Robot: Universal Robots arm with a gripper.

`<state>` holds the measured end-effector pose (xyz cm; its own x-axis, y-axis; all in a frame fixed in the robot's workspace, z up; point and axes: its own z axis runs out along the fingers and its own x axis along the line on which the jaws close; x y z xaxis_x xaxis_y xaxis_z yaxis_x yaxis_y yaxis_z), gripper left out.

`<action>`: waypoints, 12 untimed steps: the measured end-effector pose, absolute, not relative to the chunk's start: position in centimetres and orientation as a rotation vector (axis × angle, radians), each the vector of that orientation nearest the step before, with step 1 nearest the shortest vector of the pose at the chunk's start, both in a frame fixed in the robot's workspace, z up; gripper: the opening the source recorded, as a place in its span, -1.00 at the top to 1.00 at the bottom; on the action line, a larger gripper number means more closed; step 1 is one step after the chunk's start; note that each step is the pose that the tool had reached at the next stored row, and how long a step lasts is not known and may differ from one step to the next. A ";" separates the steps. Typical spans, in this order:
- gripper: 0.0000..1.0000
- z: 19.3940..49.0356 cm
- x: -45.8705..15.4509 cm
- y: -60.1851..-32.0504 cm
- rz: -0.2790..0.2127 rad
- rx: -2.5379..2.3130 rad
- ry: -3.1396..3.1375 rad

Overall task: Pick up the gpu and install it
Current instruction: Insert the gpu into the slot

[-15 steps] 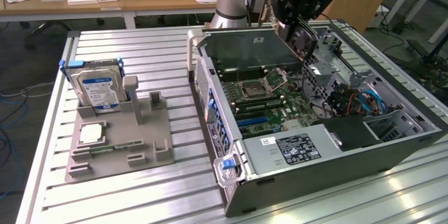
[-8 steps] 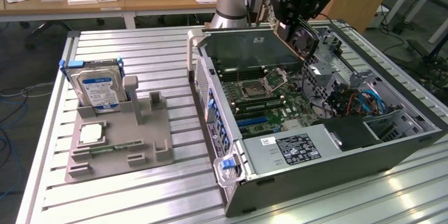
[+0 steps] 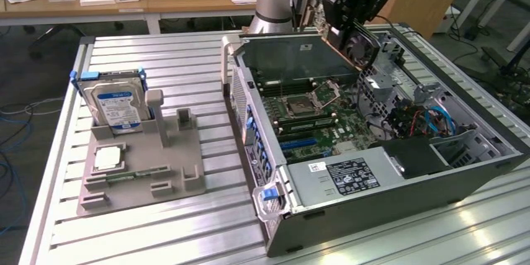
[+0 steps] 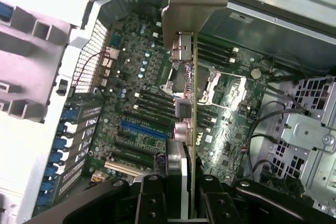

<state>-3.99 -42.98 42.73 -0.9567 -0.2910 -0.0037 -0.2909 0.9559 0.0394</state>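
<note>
The gpu [image 4: 192,103], seen edge-on with its metal bracket at the far end, hangs in the air over the motherboard [image 4: 131,77] inside the open computer case [image 3: 398,197]. The gripper [image 4: 181,184] pinches the card between its black fingers [image 4: 152,198]. On the exterior view's left, a hard drive [image 3: 114,107] stands upright in a grey holder [image 3: 166,172] on the slatted table [image 3: 166,60].

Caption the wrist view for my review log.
Gripper holds the gpu edge-on over the motherboard inside the open computer case.
</note>
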 end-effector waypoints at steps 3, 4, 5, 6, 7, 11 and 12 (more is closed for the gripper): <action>0.44 42.7 -4.0 -43.0 -0.062 0.513 -3.096; 0.44 42.7 -4.0 -43.0 -0.062 0.530 -3.093; 0.44 42.7 -4.0 -43.0 -0.062 0.547 -3.090; 0.44 42.7 -4.0 -43.0 -0.062 0.565 -3.086; 0.44 42.7 -4.0 -43.0 -0.062 0.582 -3.083; 0.44 42.7 -4.0 -43.0 -0.062 0.653 -3.068; 0.44 42.7 -4.0 -43.0 -0.062 0.671 -3.064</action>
